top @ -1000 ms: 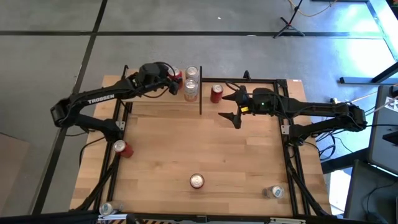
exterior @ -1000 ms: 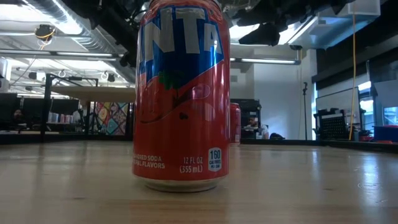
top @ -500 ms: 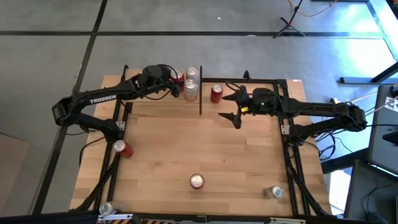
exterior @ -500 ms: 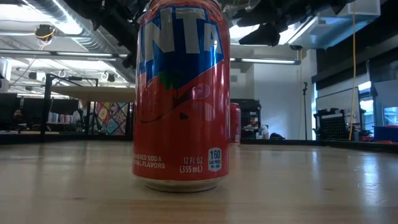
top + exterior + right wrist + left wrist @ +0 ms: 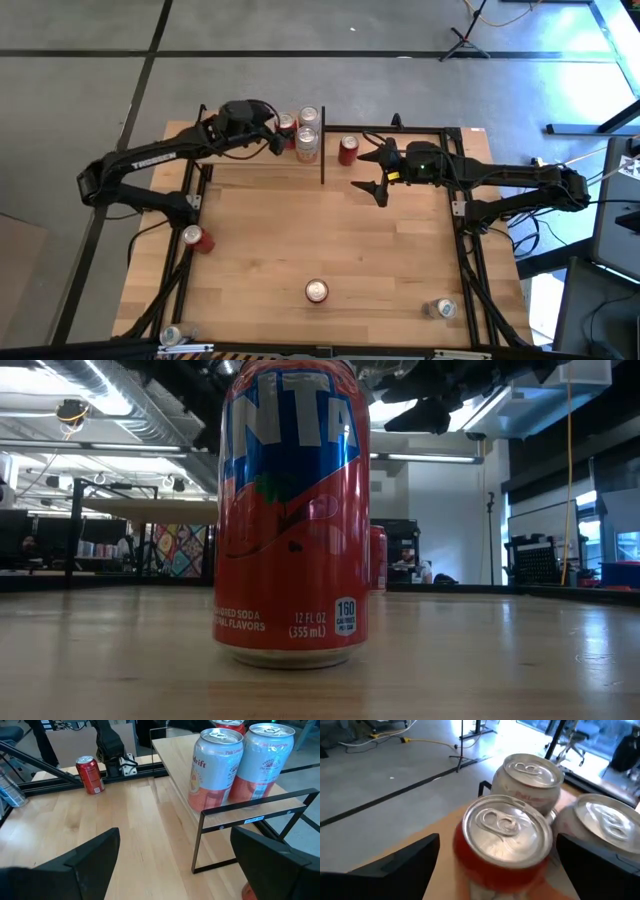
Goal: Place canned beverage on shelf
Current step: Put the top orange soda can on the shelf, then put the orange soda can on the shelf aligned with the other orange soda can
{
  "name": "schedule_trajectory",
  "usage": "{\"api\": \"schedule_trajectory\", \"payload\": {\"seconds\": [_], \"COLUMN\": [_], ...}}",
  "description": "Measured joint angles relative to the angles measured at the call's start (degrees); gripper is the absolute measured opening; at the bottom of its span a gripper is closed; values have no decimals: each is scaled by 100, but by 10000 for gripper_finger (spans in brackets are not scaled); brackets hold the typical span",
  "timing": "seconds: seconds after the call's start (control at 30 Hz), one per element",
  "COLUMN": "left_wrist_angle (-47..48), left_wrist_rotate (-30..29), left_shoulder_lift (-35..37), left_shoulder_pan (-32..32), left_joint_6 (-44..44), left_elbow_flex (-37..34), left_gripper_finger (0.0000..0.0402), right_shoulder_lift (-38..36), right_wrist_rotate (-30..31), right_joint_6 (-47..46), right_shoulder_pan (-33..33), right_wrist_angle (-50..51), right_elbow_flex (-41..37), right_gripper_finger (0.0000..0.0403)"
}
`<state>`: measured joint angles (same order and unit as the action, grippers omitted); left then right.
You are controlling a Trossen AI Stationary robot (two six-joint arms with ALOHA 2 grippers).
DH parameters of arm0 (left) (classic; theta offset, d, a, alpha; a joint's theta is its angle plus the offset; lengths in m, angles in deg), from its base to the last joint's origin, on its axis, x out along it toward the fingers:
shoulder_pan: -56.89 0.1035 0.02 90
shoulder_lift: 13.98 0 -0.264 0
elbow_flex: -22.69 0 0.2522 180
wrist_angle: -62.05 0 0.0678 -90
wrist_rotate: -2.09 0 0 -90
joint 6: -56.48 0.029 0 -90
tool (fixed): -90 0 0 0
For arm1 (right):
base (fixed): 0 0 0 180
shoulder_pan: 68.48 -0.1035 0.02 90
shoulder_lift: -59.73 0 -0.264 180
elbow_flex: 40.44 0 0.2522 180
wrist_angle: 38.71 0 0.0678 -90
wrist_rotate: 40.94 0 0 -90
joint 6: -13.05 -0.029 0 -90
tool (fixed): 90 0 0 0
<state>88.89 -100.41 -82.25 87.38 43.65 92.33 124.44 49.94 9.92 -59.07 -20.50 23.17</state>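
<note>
Three cylindrical aluminium cans upright on light-wood shelf (image 5: 262, 152) at table's far edge, left gripper (image 5: 275, 135) spread wide around red can (image 5: 502, 837), released, right gripper (image 5: 374, 169) open, empty.

Glossy metal red can (image 5: 502, 837); matt light-wood shelf (image 5: 182, 775).

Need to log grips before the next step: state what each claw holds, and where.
Nothing is held. The left claw stands open around the red aluminium can on the light-wood shelf, fingers clear of it. The right claw is open, empty.
</note>
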Motion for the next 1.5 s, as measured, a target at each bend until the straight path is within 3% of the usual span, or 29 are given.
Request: {"api": "schedule_trajectory", "payload": {"seconds": [0.23,0.6,0.87,1.0,1.27,1.5], "left_wrist_angle": [1732,2610,3522,3665,3689,3425], "left_wrist_rotate": [157,1632,1633,1607,1421,1051], "left_shoulder_lift": [540,1437,1550,1411,1041,338], "left_shoulder_pan": [-105,-1130,-2298,-2732,-3643,-4471], "left_joint_6": [383,-1056,-1798,-1821,-1551,-1290], "left_elbow_flex": [721,1058,1062,1060,1059,1055], "left_gripper_finger": [391,392,392,392,392,392], "right_shoulder_lift": [0,0,5,111,641,1252], "right_wrist_rotate": [-8,-794,-1544,-1396,-269,-73], "right_joint_6": [0,-414,-1346,-1647,-2369,-3131], "right_shoulder_pan": [0,-4,-163,-595,-1849,-2762], "right_wrist_angle": [-27,-91,-90,-90,-142,-139], "right_elbow_flex": [0,0,0,0,0,2], "right_gripper_finger": [367,367,367,367,367,367]}}
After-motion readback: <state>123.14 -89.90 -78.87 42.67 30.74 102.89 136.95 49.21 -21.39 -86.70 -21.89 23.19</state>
